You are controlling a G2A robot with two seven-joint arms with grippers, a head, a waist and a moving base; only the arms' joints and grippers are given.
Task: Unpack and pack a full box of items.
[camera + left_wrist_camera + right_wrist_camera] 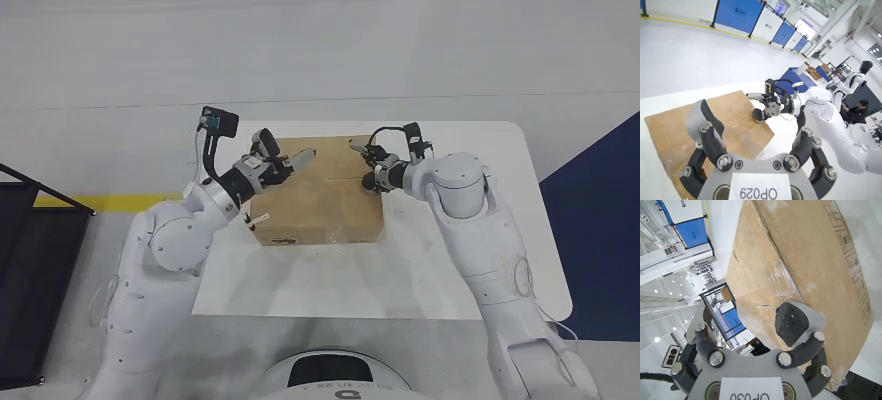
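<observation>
Closed box (320, 210) is sitting mid-table (450, 270), its top seam running left-right. Right gripper (364, 166) is hanging wide open at the seam's right end and looks the nearer. Left gripper (285, 150) is gaping wide over the far-left corner.

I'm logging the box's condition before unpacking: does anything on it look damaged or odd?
The cardboard box is worn. In the right wrist view, crinkled clear tape lifts loose beside the closed flap seam. The seam edge looks frayed, and a short tear cuts into one flap. Nothing has spilled.
</observation>
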